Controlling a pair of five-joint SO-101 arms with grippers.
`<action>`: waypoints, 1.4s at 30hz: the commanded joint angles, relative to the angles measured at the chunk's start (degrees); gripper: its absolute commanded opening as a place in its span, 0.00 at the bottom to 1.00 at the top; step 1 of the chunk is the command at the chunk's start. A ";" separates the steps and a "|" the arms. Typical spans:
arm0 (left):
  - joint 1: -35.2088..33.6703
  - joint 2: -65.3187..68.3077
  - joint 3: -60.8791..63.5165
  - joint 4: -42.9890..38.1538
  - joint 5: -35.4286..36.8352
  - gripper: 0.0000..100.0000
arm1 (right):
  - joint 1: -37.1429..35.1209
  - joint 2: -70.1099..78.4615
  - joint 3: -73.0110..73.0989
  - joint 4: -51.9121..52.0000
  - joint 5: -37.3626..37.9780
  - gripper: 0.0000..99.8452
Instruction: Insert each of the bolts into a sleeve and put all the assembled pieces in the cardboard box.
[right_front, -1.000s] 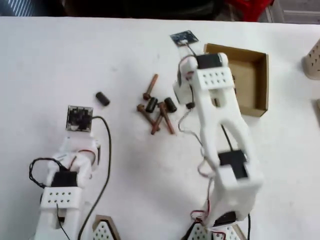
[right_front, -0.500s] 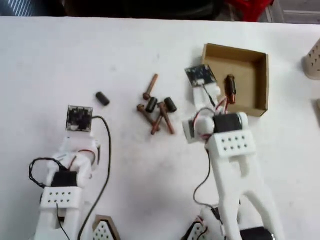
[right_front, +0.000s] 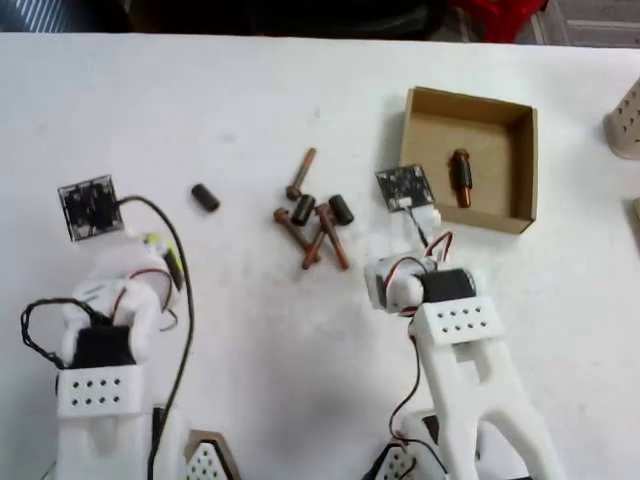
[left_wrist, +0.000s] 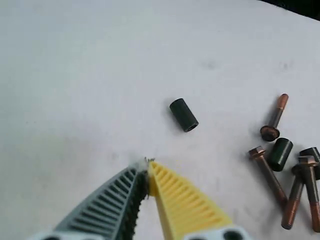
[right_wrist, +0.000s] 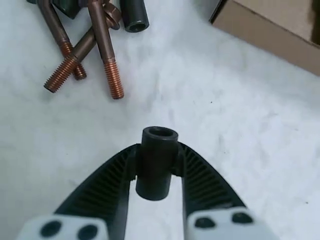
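Several copper bolts (right_front: 318, 238) lie in a loose heap mid-table with two black sleeves (right_front: 303, 209) among them. A third sleeve (right_front: 205, 197) lies alone to their left, also the nearest one (left_wrist: 183, 115) in the left wrist view. The cardboard box (right_front: 515, 205) at the right holds one bolt with a sleeve on it (right_front: 461, 178). My right gripper (right_wrist: 157, 150) is shut on a black sleeve (right_wrist: 156, 172), low over the table between the heap (right_wrist: 102, 47) and the box corner (right_wrist: 265, 30). My left gripper (left_wrist: 145, 167) is shut and holds nothing, short of the lone sleeve.
A pale perforated block (right_front: 625, 120) stands at the right edge of the table. Two similar pieces (right_front: 205, 460) sit at the front edge between the arm bases. Bare white table lies to the far left and behind the heap.
My right arm has drawn back from over the box toward the front, uncovering the sleeved bolt inside. My left arm has swung to the left.
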 joint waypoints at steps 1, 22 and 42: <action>2.59 4.00 -5.71 0.88 1.49 0.03 | 0.75 -0.57 -0.44 -1.10 -0.26 0.02; 29.32 29.58 -19.87 -7.65 4.75 0.08 | 12.62 -0.48 -0.35 1.54 0.44 0.02; 34.07 68.44 -41.14 -14.51 17.32 0.15 | 12.44 -0.40 -0.26 1.36 2.55 0.02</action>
